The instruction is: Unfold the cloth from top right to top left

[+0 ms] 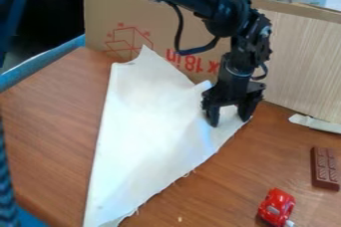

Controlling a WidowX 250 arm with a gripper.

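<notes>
gripper (pixel 230 116) hangs open at the white cloth (pixel 150 121) — cardboard (pixel 106 12) behind it, chocolate bar (pixel 325 168) and red toy car (pixel 275 206) well apart.

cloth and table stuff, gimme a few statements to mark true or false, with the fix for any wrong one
1. The red toy car and the brown bar lie on the table, off the white cloth. True.
2. The gripper is above the toy car. False: it is at the cloth, toward the image's right side of it.
3. The cardboard behind the cloth bears red print. True.
4. The toy car is farther from the camera than the bar. False: it is nearer.
</notes>
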